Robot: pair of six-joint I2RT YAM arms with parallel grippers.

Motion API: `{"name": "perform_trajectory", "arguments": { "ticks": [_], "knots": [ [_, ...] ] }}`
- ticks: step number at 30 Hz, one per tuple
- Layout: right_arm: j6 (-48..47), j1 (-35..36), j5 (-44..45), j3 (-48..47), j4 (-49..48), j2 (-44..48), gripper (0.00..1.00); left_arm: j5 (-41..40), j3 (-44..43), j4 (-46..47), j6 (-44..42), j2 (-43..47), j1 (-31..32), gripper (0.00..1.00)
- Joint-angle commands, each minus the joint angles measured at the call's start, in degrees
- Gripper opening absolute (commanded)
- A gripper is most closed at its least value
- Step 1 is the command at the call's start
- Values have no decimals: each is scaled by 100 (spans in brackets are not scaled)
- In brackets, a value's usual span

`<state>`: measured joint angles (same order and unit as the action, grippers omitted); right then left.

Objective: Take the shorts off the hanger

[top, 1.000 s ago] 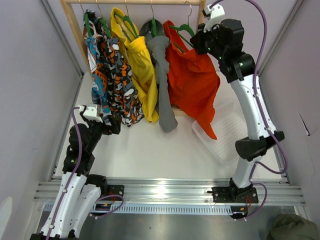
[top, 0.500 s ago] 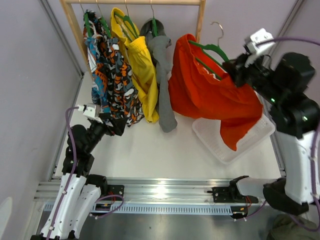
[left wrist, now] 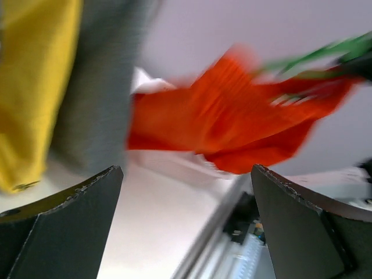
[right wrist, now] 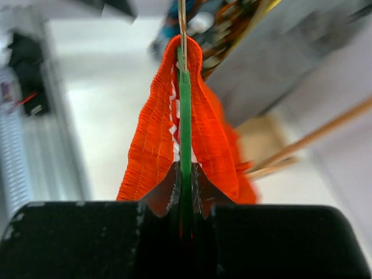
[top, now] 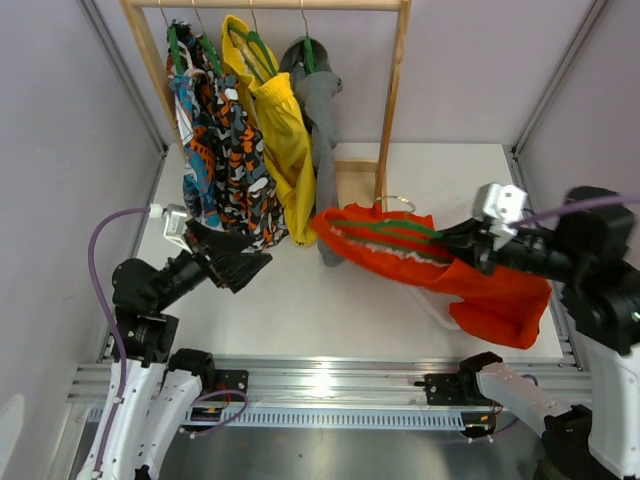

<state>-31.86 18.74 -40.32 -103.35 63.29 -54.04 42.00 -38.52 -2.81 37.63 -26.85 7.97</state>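
Clearly the weak point is the hold itself: the right claw point(top: 447, 236) is pinched narrow on one thin arm of the hanger point(top: 395, 228), so a hard sideways tug on the cloth could twist that slim rod in the pads or drag it out altogether. The shorts point(top: 480, 290) hang on the hanger, held roughly level above the surface right of the wooden rack point(top: 390, 100), with most of the cloth sagging below the claw. The left claw point(top: 255, 255) is spread wide and empty, aimed at the shorts but well apart from them. If it closes too deep it could catch the green wire along with the cloth. The silver hook point(top: 398, 203) sits near the rack post and might snag. The fabric is plain, soft and orange-red, with a gathered, ribbed waistband gripping the triangular frame.
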Motion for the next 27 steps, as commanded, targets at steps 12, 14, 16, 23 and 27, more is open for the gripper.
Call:
{"name": "perform_trajectory", "arguments": {
  "ticks": [12, 14, 16, 23, 27],
  "knots": [
    [-119, 1324, -66, 1528, -1370, -818, 0, -1128, 722, 149, 2115, -557, 1970, 99],
    [-58, 1570, 119, 1686, -1555, -915, 0, -1561, 846, 463, 2510, -864, 2541, 99],
    [-66, 1694, 418, 1757, -1626, -976, 0, -2141, 952, 588, 2758, -1119, 2971, 99],
    [-233, 1922, 1148, 2064, -1820, -942, 0, -3531, 354, -448, 3277, -2069, 3536, 99],
    [-330, 2028, 1324, 2240, -1838, -915, 0, -3961, 451, -439, 3444, -2245, 3536, 95]
  ]
}}
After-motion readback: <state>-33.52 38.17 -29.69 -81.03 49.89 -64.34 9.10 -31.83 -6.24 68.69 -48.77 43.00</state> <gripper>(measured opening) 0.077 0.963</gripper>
